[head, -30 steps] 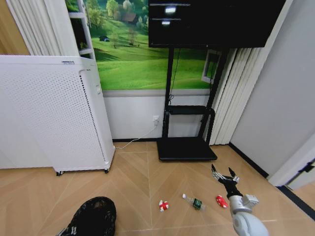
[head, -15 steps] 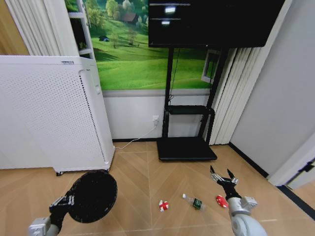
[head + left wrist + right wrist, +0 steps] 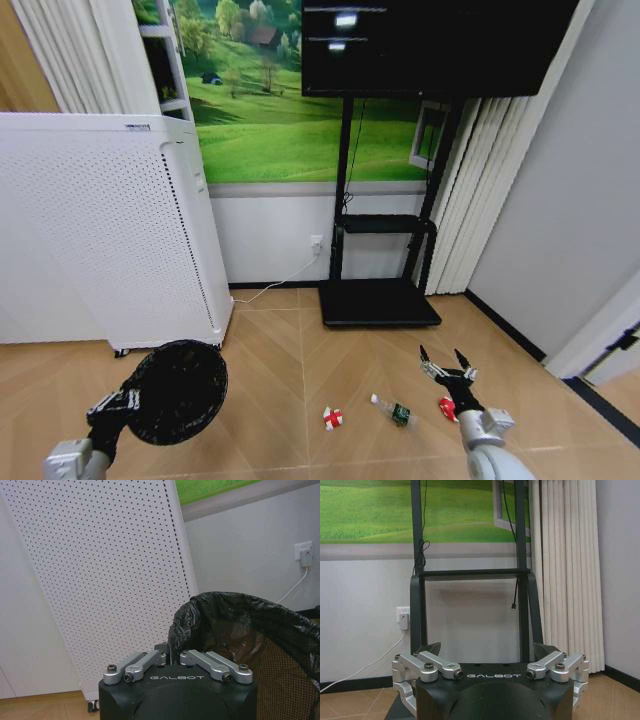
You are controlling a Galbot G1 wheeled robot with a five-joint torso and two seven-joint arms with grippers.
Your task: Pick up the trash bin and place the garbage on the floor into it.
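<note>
Black mesh trash bin (image 3: 180, 392), likely light, I'm pinching by its lined rim in my left gripper (image 3: 120, 408), while my right gripper (image 3: 447, 365) is hovering wide-open over the flattened red piece (image 3: 446, 407).

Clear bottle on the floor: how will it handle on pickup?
The clear bottle lies on its side on smooth wood flooring, so a nudge would probably roll it. It looks small and likely light, perhaps empty. The open right tool may slip on its rounded plastic.

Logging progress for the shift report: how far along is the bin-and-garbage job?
Done: the left tool is shut on the trash bin, held off the floor. In hand: the right tool is open above the flattened red piece. Left: the wrapper, bottle and red piece all lie on the floor.
</note>
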